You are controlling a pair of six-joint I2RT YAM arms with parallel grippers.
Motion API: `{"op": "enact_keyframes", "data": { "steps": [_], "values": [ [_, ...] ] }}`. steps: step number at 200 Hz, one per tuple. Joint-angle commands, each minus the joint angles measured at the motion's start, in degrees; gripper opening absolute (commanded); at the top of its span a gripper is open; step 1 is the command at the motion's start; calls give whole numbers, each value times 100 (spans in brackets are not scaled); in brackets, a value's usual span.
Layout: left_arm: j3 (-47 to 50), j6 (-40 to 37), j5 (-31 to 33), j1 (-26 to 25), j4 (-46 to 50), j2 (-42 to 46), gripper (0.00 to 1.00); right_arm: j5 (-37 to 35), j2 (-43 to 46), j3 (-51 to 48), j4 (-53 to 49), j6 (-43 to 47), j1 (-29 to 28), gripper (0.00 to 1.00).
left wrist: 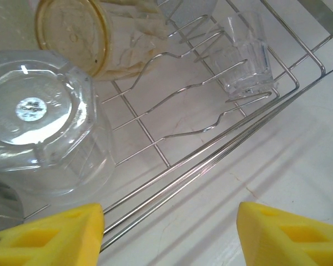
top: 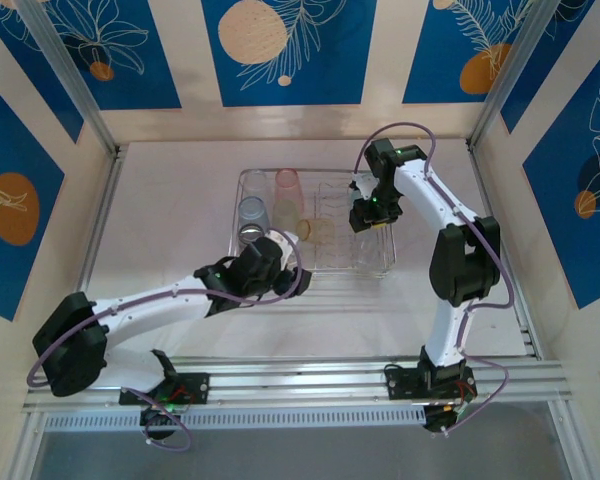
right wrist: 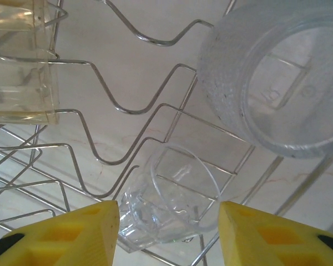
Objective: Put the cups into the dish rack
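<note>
The dish rack [top: 380, 262] is a silver wire basket at mid-table with several cups in it: pink [top: 286, 185], clear [top: 253, 185], bluish [top: 251, 212], amber [top: 298, 228]. My left gripper [top: 280, 262] hangs at the rack's near edge. In the left wrist view it [left wrist: 169, 233] is open and empty over the rim wire [left wrist: 211, 160], beside an upturned clear cup [left wrist: 41, 127]. My right gripper [top: 370, 225] is over the rack's right part. It [right wrist: 169, 227] stands open around a clear cup [right wrist: 172, 202] lying on its side on the prongs.
An amber cup [left wrist: 94, 36] lies on its side in the rack, and a small clear tumbler [left wrist: 247, 61] sits near the rim. A frosted cup [right wrist: 277, 77] and a yellowish cup [right wrist: 19, 66] lie close to my right gripper. Blue and cream walls enclose the table.
</note>
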State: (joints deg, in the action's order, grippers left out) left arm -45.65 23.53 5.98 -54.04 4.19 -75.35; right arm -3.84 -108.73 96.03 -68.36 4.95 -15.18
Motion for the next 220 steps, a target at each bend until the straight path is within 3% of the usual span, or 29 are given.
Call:
{"op": "enact_keyframes", "data": {
  "steps": [1, 61, 220],
  "values": [
    [102, 3, 266, -63, 186, 299, 66, 624, -105, 39, -47, 411, 76, 50],
    [291, 46, 439, -76, 61, 663, 69, 892, -347, 149, -304, 735, 130, 50],
    [373, 127, 334, -80, 4, 541, 69, 284, -217, 144, -1203, 215, -350, 50]
  ]
}}
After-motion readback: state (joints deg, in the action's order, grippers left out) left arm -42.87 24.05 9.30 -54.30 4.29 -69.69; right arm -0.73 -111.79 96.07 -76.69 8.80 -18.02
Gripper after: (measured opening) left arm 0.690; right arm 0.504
